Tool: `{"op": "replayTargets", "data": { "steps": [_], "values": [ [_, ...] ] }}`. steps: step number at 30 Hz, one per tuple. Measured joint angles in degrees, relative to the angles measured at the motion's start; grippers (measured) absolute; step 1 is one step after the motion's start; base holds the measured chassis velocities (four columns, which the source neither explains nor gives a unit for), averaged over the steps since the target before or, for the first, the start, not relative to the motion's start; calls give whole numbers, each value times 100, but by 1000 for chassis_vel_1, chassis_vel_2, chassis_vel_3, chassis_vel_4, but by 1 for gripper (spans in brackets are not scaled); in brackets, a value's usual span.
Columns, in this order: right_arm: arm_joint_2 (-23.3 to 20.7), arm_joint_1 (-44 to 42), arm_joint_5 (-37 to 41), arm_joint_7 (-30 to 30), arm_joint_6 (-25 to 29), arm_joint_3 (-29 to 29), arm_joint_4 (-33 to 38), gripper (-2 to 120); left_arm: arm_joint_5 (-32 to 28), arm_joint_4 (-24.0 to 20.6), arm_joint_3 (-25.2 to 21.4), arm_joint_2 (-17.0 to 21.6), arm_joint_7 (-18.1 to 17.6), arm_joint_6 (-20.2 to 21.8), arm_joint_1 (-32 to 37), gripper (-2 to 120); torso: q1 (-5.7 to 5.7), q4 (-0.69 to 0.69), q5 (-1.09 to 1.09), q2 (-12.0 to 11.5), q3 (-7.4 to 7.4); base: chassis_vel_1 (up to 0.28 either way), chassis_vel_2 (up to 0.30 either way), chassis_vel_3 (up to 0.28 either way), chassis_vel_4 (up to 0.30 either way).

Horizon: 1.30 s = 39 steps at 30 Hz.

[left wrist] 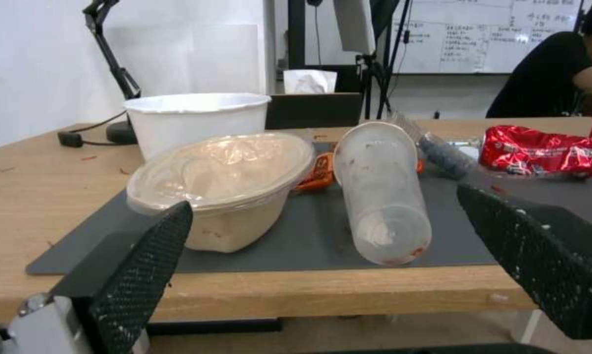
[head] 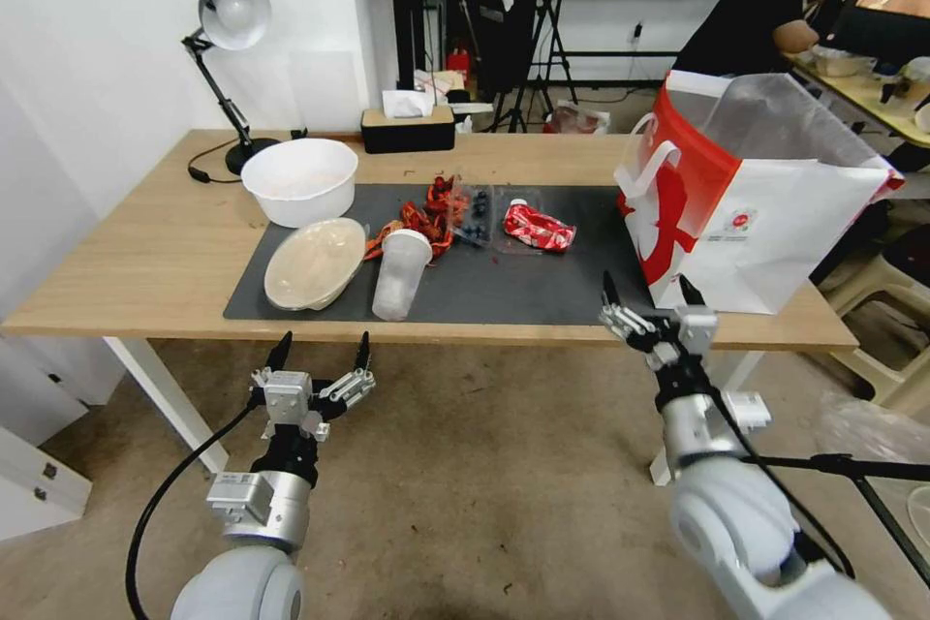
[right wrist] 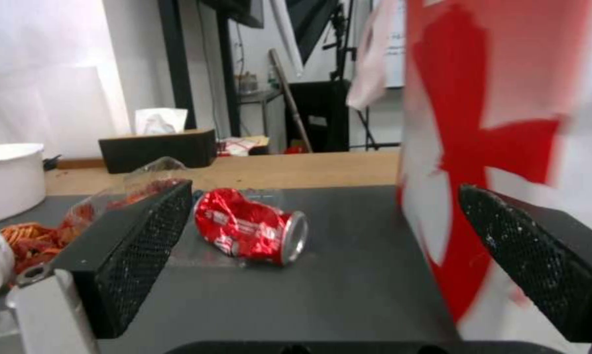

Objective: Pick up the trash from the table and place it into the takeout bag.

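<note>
Trash lies on the table's (head: 145, 252) dark mat (head: 542, 281): an oval lidded container (head: 315, 262), a frosted plastic cup (head: 400, 273) on its side, red food scraps (head: 421, 223), a clear pack (head: 472, 213) with dark berries and a crushed red can (head: 538, 228). At the right end stands the white and red takeout bag (head: 756, 203), mouth open. My left gripper (head: 325, 341) hangs open just off the front edge, facing the container (left wrist: 224, 182) and cup (left wrist: 381, 191). Open as well, my right gripper (head: 647, 283) sits at the front edge beside the bag (right wrist: 506, 123), facing the can (right wrist: 253, 228).
A white bowl (head: 298, 179) stands behind the container, off the mat's back left corner. A black desk lamp (head: 228, 19) and a tissue box (head: 407, 128) line the table's far edge. Stools and another desk crowd the right side beyond the bag.
</note>
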Motion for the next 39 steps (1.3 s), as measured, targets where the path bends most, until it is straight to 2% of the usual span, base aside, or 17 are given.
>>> {"op": "replayTargets", "data": {
  "steps": [8,12,22,28,39],
  "values": [
    [-266,1298,576,9,-461,-652,-662,100,22,-16,-2,-23,1,-11,10,100,0,1,0,0,0,0,0,0,0],
    [-331,2030,1146,3,-845,-1063,-1180,100,35,-26,-3,-47,3,-37,34,100,0,0,0,0,0,0,0,0,0],
    [-146,3374,1755,-9,-1338,-1859,-2313,100,35,-63,-53,-71,-1,-88,57,100,0,1,-1,0,-1,0,0,0,0],
    [2,3666,1991,-12,-1590,-2099,-2722,100,35,-69,-68,-75,-4,-90,56,100,0,0,-1,0,0,0,0,0,0],
    [302,3889,1970,-23,-1617,-2227,-3312,100,23,-53,-93,-69,-14,-91,37,100,0,0,-1,0,0,0,0,0,0]
  ]
}}
